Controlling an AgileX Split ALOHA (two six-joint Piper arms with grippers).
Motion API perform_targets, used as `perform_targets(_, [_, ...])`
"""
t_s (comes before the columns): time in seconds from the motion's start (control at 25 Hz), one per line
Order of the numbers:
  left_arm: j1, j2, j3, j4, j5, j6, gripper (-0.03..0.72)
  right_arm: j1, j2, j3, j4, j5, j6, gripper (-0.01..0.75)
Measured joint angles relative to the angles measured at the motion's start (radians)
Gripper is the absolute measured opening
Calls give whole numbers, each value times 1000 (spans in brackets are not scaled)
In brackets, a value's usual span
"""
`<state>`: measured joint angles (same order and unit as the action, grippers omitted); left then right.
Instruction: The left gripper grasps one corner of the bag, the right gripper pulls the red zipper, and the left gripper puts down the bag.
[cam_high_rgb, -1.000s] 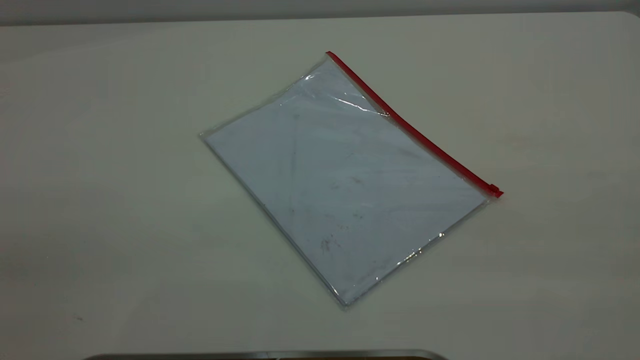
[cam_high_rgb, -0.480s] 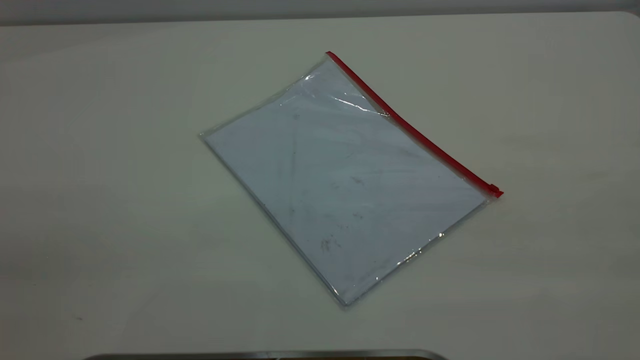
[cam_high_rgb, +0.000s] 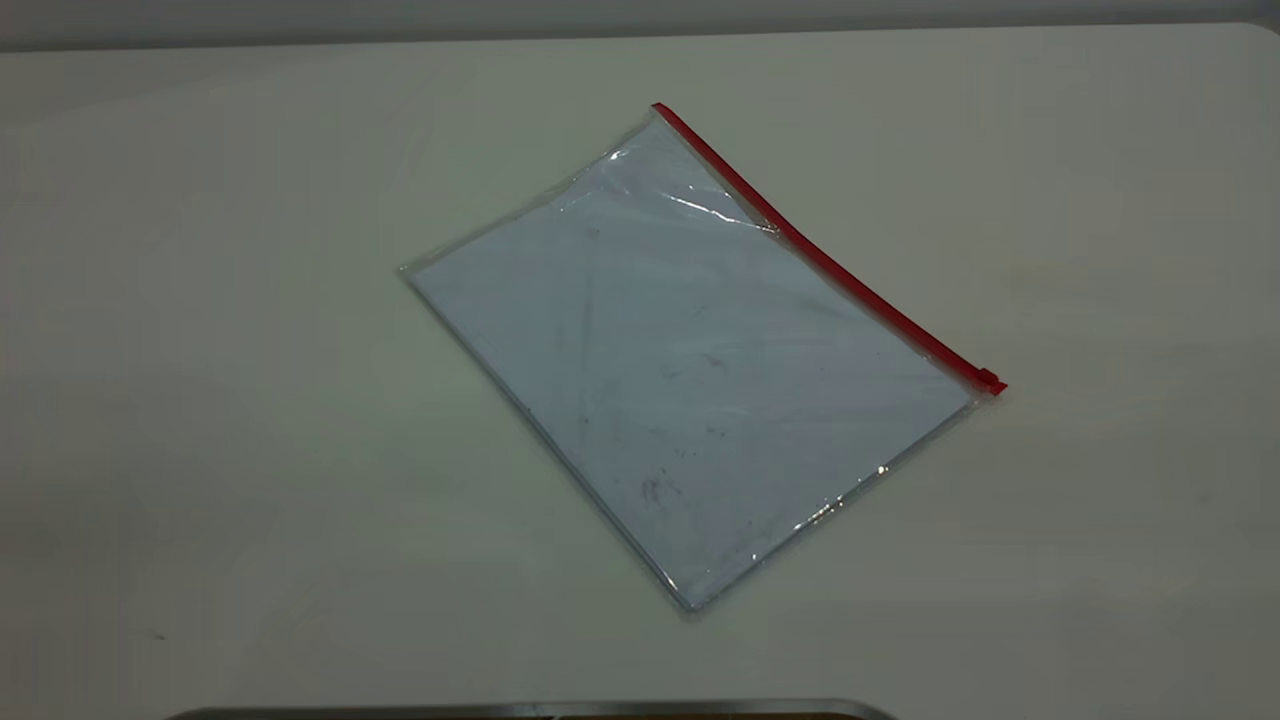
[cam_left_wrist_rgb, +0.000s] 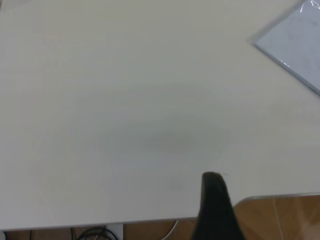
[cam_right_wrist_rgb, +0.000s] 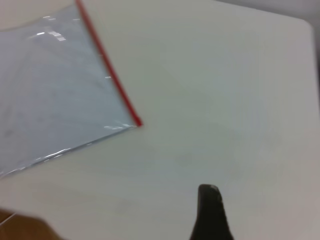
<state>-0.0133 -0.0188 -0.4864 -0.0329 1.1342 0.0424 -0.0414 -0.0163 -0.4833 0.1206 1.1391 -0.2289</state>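
The bag (cam_high_rgb: 690, 370) lies flat and askew in the middle of the white table (cam_high_rgb: 200, 400). The red zipper (cam_high_rgb: 820, 255) runs along its far right long edge, and the slider tab (cam_high_rgb: 989, 380) sits at the right-hand end. Neither gripper shows in the exterior view. In the left wrist view only a dark tip of the left gripper (cam_left_wrist_rgb: 212, 180) shows, over the table's near edge, far from the bag's corner (cam_left_wrist_rgb: 300, 40). In the right wrist view a dark tip of the right gripper (cam_right_wrist_rgb: 209, 192) hangs over bare table, apart from the bag (cam_right_wrist_rgb: 55, 85) and the zipper (cam_right_wrist_rgb: 107, 70).
A metal-rimmed edge (cam_high_rgb: 530, 710) shows at the bottom of the exterior view. Past the table's near edge the left wrist view shows a wooden floor (cam_left_wrist_rgb: 280, 220) and dark cables (cam_left_wrist_rgb: 90, 232). Bare table surrounds the bag on all sides.
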Motion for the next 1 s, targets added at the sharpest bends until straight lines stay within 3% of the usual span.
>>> perform_targets(0.12, [0, 0, 0, -1, 0, 0, 587, -49, 0, 0, -7, 0, 20, 576])
perform_targets(0.4, [0, 0, 0, -1, 0, -1, 587, -50, 0, 0, -88, -1, 136, 576])
perform_targets(1.0, [0, 0, 0, -1, 0, -1, 587, -50, 0, 0, -91, -3, 149, 576])
